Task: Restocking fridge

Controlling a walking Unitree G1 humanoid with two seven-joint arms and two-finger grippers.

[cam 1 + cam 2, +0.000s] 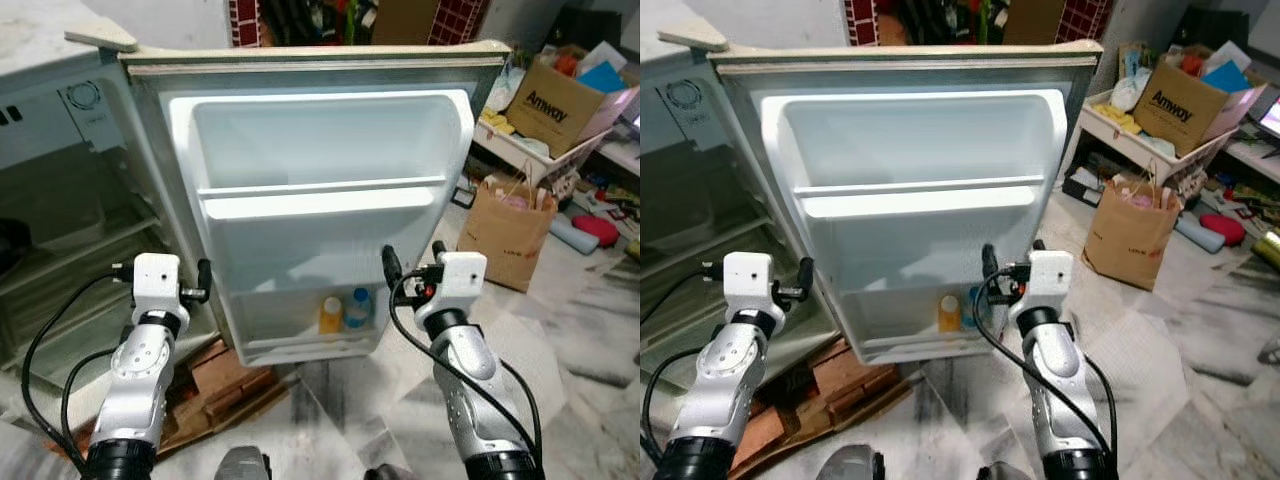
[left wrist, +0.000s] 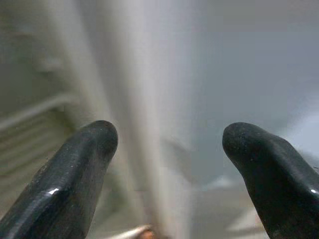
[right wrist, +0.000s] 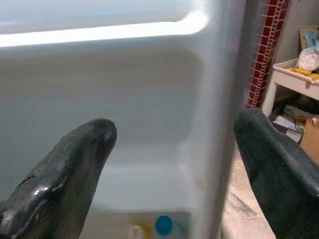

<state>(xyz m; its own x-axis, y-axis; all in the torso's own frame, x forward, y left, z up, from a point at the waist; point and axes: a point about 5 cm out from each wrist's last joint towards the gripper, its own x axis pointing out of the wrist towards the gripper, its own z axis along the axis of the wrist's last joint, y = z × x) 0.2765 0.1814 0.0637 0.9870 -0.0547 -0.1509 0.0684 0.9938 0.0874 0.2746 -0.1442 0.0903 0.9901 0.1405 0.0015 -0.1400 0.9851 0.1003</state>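
Note:
The fridge door (image 1: pixel 320 200) stands wide open and faces me, its white inner shelves lit. On its bottom shelf stand a yellow bottle (image 1: pixel 331 315) and a blue-capped bottle (image 1: pixel 358 308). The fridge's dim inside (image 1: pixel 70 220) with glass shelves lies to the left. My left gripper (image 1: pixel 160 270) is raised near the door's hinge side, open and empty. My right gripper (image 1: pixel 414 258) is raised by the door's lower right edge, open and empty. In the right wrist view the door edge (image 3: pixel 219 124) runs between the fingers (image 3: pixel 75 164), with the blue cap (image 3: pixel 163 225) below.
A brown paper bag (image 1: pixel 508 230) stands on the marble floor to the right. Behind it a low white table (image 1: pixel 520 150) carries a cardboard box (image 1: pixel 555 105) and clutter. Bricks and boards (image 1: pixel 225 385) lie under the fridge front.

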